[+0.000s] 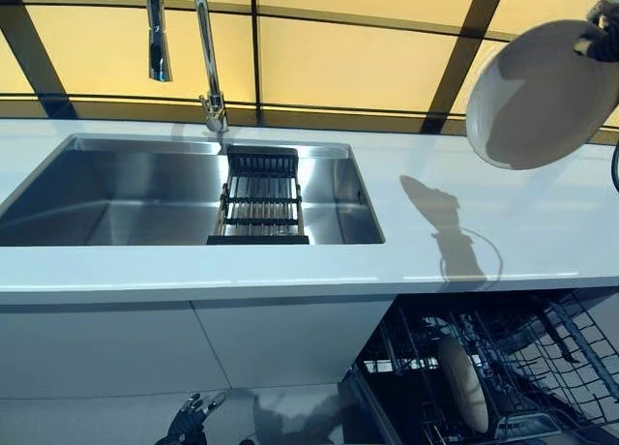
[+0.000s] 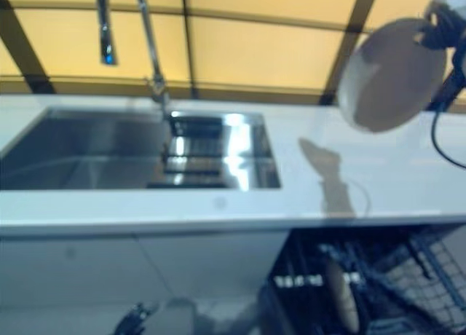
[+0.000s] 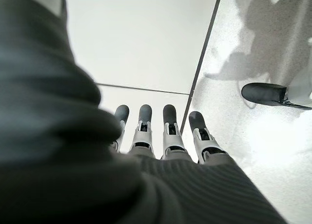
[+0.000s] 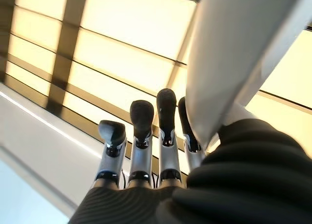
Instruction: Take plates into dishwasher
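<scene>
My right hand [image 1: 605, 27] holds a white plate [image 1: 537, 92] by its rim, tilted in the air above the right end of the counter. In the right wrist view the plate [image 4: 239, 53] sits against my fingers [image 4: 165, 131], pinched from the other side. Below, the lower rack [image 1: 556, 363] of the open dishwasher is pulled out, with another white plate [image 1: 466, 382] standing on edge in it. My left hand [image 1: 189, 421] hangs low in front of the cabinet, open and empty, with its fingers [image 3: 170, 134] straight.
A white counter [image 1: 503, 222] runs across the view. A steel sink [image 1: 126, 189] is set in it, with a dark drying rack [image 1: 259, 198] across it and a tall faucet [image 1: 203, 48] behind. White cabinet fronts [image 1: 193, 343] stand below the sink.
</scene>
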